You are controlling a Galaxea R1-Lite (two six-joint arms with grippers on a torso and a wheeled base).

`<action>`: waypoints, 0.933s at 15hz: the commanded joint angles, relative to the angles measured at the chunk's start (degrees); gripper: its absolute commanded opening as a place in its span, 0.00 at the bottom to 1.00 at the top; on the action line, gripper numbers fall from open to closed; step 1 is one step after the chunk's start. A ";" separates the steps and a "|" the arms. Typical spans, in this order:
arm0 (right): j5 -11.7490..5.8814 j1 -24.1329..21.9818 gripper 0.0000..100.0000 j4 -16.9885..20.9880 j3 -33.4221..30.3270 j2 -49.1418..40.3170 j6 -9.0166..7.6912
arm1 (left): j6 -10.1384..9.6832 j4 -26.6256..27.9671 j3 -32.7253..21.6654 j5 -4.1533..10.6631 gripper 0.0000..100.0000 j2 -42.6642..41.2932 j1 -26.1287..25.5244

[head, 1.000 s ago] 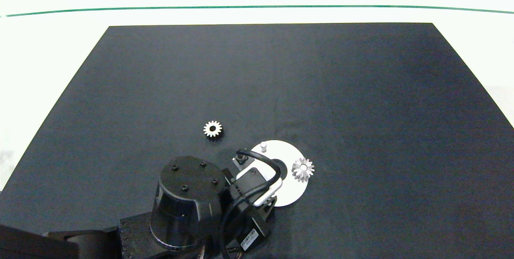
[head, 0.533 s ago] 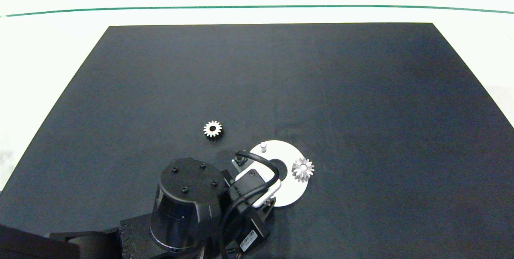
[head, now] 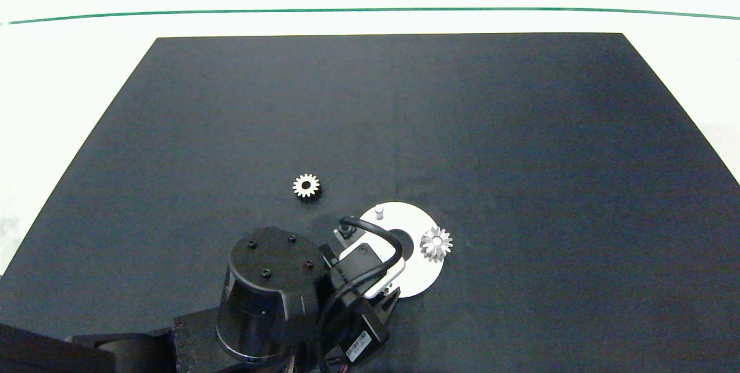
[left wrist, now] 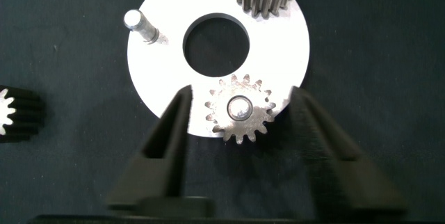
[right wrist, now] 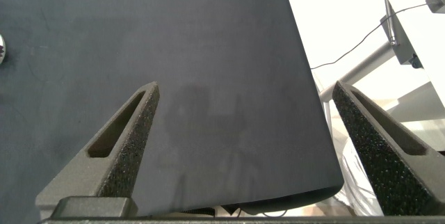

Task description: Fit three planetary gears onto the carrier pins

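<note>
Planetary gears first: we find one gear (left wrist: 240,112) seated on a pin between the spread fingers (left wrist: 164,140) of the left gripper (left wrist: 240,95), which grips nothing. A second gear (head: 436,243) sits at the white disc's (head: 418,276) three o'clock edge; one bare pin (head: 379,211) stands at eleven. A third gear (head: 306,185) lies on the dark table (head: 520,130), at ten o'clock from the disc. Our right gripper (right wrist: 247,95) hangs wide open past the table's edge, empty.

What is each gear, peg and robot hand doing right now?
gear between the fingers: seated on its pin, released.
second gear: sits on the white disc at its right edge.
third gear: loose on the black mat, not installed.
bare pin: upright, empty.
left gripper: open, straddling the seated gear.
right gripper: open, empty, over the mat's edge.
</note>
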 commanded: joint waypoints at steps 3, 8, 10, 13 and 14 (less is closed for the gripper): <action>-0.13 0.02 1.00 0.17 0.09 0.09 0.04 | 0.52 0.70 -0.36 0.03 1.00 -3.20 0.07; -0.13 0.02 1.00 0.25 0.09 0.09 0.04 | 1.49 21.00 -11.69 -4.10 1.00 -13.93 9.12; -0.13 0.02 1.00 0.25 0.09 0.09 0.04 | 2.01 21.97 -13.72 -8.76 1.00 -13.66 14.83; -0.22 0.02 1.00 0.25 0.00 0.09 0.04 | 3.16 21.71 -14.86 -11.75 1.00 -10.15 19.05; -0.22 0.02 1.00 0.17 0.00 0.09 0.04 | 3.33 21.62 -16.09 -11.92 1.00 -8.21 20.20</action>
